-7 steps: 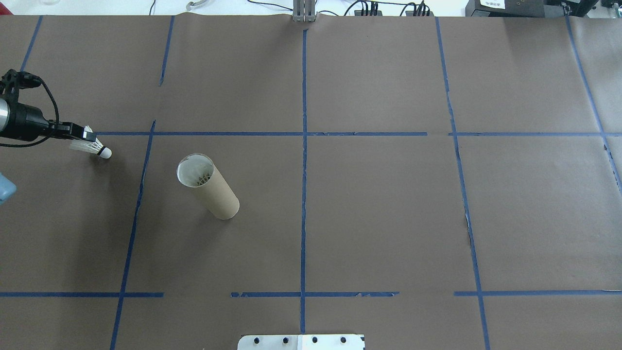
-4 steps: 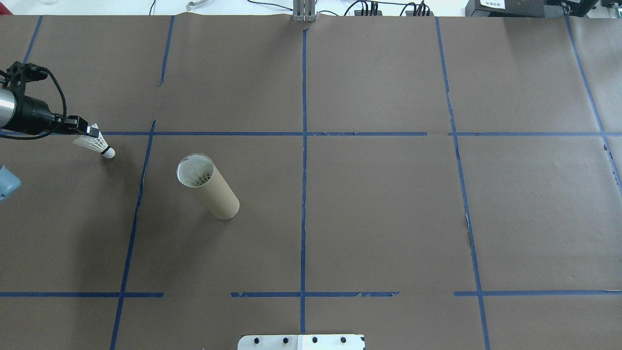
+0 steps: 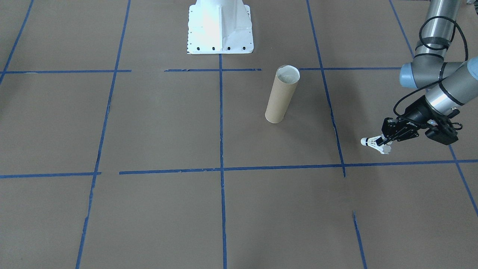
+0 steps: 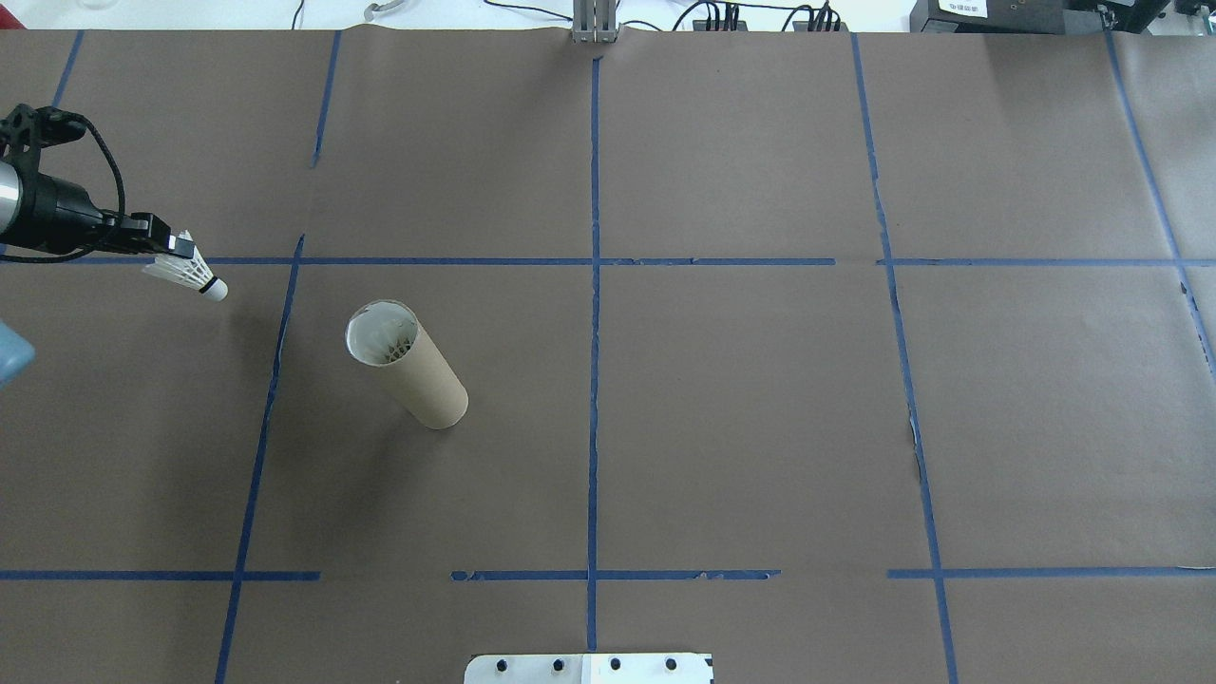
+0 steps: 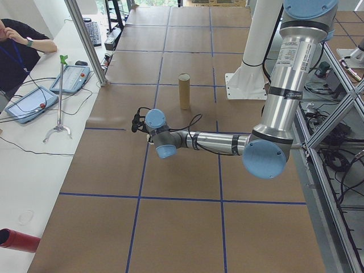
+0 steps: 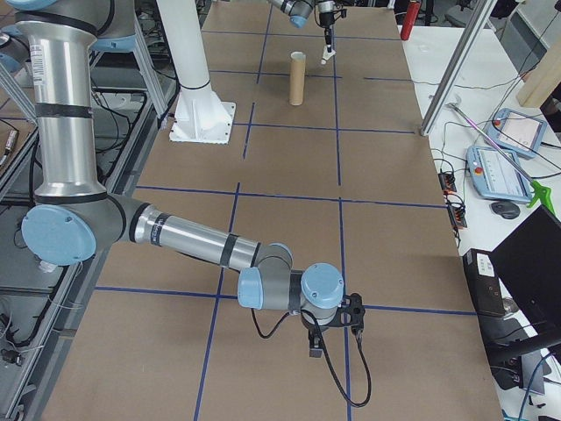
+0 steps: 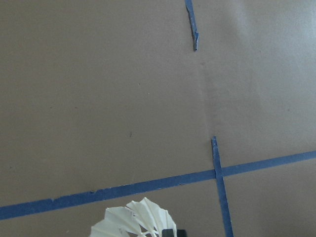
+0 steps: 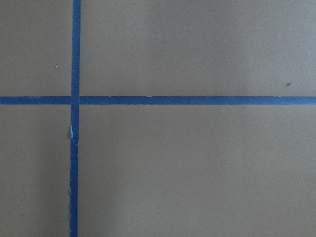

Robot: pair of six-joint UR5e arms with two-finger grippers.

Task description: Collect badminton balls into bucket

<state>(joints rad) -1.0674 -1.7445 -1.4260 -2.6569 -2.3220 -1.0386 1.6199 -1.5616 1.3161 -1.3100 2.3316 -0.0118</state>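
One badminton ball (image 4: 197, 277), a white feather shuttlecock with a dark-banded cork tip, hangs above the table at the far left of the overhead view. My left gripper (image 4: 176, 251) is shut on its feather skirt, and the cork points towards the bucket. The front-facing view shows the same ball (image 3: 373, 143) in my left gripper (image 3: 385, 141). Its feathers (image 7: 133, 221) fill the bottom edge of the left wrist view. The bucket (image 4: 408, 366), a brown cardboard tube, stands upright to the ball's right, with white feathery shapes inside its rim. My right gripper (image 6: 334, 330) hovers low over the table's other end; I cannot tell its state.
The white robot base (image 3: 220, 28) sits at the table's middle edge. Blue tape lines (image 4: 594, 285) grid the brown paper. A person (image 5: 17, 51) sits at a side bench with tablets (image 5: 28, 105), behind a metal post (image 5: 85, 40).
My left gripper has carried the badminton ball slightly right and towards the far edge, lifting it a little. The bucket has not moved.
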